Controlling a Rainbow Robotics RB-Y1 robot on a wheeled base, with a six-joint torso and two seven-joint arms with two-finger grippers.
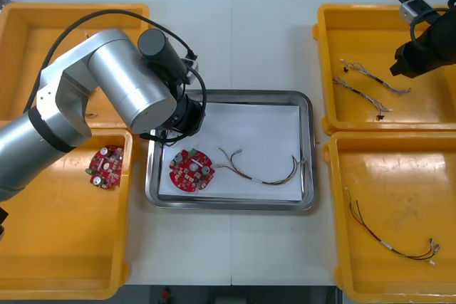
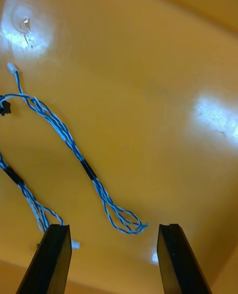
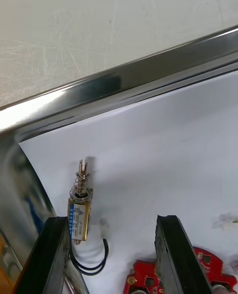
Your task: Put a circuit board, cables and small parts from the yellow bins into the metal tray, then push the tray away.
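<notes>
Right wrist view shows the right fingers (image 2: 54, 259) released above a yellow bin (image 2: 173, 85), the looped end of a twisted blue and white cable (image 2: 89, 170) lying between them, its length running away, while the left fingers (image 3: 171, 254), also released, hang over the metal tray (image 3: 124, 83).

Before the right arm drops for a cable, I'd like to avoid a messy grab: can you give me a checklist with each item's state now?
1. Right gripper open: ok, fingers apart.
2. Right gripper over the far right yellow bin, above a blue and white cable: ok, its looped end lies between the fingers.
3. Only one cable in the grab: cannot tell; a second cable ends close by one finger.
4. Left gripper free of the small metal part: ok, open; the part lies on the metal tray's white lining.
5. Tray holds circuit board and red and yellow cable: ok.
</notes>
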